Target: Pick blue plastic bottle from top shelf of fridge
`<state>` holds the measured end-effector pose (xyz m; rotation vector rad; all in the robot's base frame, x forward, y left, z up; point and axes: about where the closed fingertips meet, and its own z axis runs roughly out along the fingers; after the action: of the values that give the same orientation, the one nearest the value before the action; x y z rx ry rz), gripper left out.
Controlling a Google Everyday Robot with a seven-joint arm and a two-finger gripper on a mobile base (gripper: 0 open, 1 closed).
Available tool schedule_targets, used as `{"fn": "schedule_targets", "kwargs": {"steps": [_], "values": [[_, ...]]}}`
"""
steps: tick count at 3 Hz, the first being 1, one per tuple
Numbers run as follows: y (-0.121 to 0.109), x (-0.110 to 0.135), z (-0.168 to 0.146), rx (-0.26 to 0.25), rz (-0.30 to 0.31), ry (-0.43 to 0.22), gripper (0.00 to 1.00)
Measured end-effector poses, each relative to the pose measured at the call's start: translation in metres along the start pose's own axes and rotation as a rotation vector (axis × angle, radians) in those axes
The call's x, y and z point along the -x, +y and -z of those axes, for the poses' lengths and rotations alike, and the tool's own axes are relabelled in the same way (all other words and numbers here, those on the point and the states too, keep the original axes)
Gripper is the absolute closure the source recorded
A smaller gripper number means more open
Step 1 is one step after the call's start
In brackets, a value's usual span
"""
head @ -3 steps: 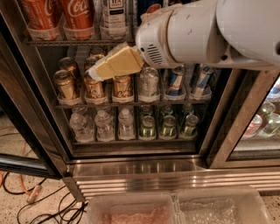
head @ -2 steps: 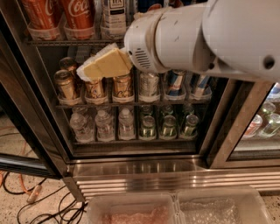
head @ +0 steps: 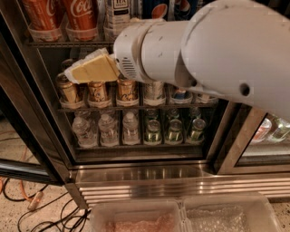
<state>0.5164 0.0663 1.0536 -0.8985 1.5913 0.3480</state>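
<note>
The fridge (head: 149, 179) stands open in front of me. On its top shelf (head: 68, 44) the blue plastic bottle (head: 118, 16), with a white label, stands in a clear cup tray, right of two red Coca-Cola bottles (head: 84, 13) and left of a dark blue Pepsi bottle (head: 156, 7). Only its lower part shows. My gripper (head: 74, 73), yellowish and wedge-shaped, points left in front of the can rack, just below the top shelf and below-left of the bottle. My big white arm (head: 204, 50) hides the right part of the shelves.
Gold and silver cans (head: 97, 90) fill the middle rack. Small water bottles (head: 108, 129) and green bottles (head: 174, 131) fill the lower rack. Clear plastic bins (head: 181, 215) sit at the bottom. Cables (head: 27, 204) lie on the floor at left. Another cooler (head: 272, 131) is at right.
The arm has swung left and closer to the camera, carrying the gripper left across the can rack. The bottles and cans have not moved.
</note>
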Motion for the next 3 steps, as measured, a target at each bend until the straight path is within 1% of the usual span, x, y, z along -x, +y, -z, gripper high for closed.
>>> {"fn": "schedule_targets", "kwargs": {"steps": [1,2,3], "values": [[-0.006,-0.009,-0.011,-0.018,-0.034,-0.009,0.00],[-0.023,-0.013,-0.038,-0.026,-0.080,-0.049,0.00],[-0.023,-0.013,-0.038,-0.026,-0.080,-0.049,0.00]]}}
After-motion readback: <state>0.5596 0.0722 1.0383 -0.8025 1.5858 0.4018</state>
